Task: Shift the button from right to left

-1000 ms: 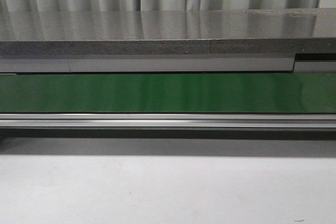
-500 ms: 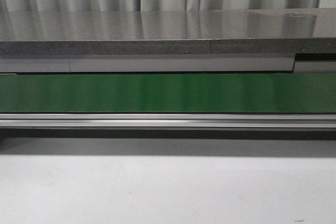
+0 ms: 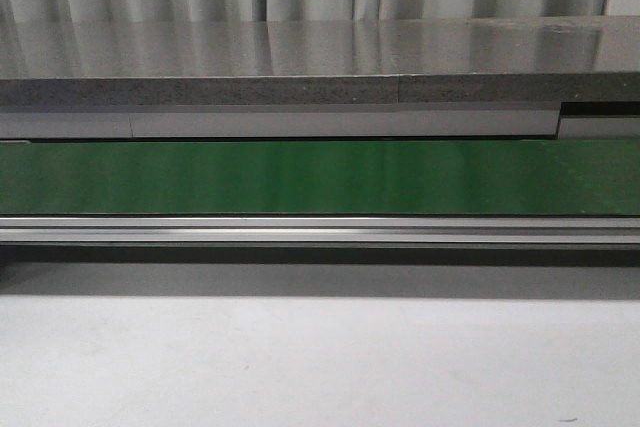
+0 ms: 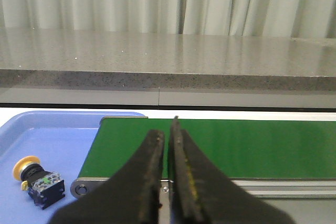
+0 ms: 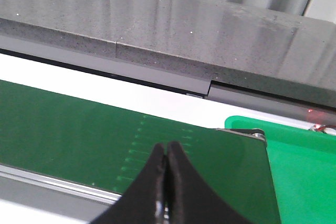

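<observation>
No visible change over the last second, green belt (image 3: 320,177) bare in front view, both tools pressed together and empty (left tool (image 4: 167,140), right tool (image 5: 167,153)), button (image 4: 38,178) already lying in the blue tray (image 4: 68,129) at the left end, so move looks done.

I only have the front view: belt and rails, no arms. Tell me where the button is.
Observer: The button lies on its side in the blue tray, just past the end of the belt; the left wrist view shows it.
Operator: Report the left pincer.
Observer: The left pincer is nearly closed, with only a thin gap, and holds nothing.
Operator: Now the right one.
Observer: The right pincer is shut and empty above the belt, and a green tray sits beyond that end of the belt.
</observation>
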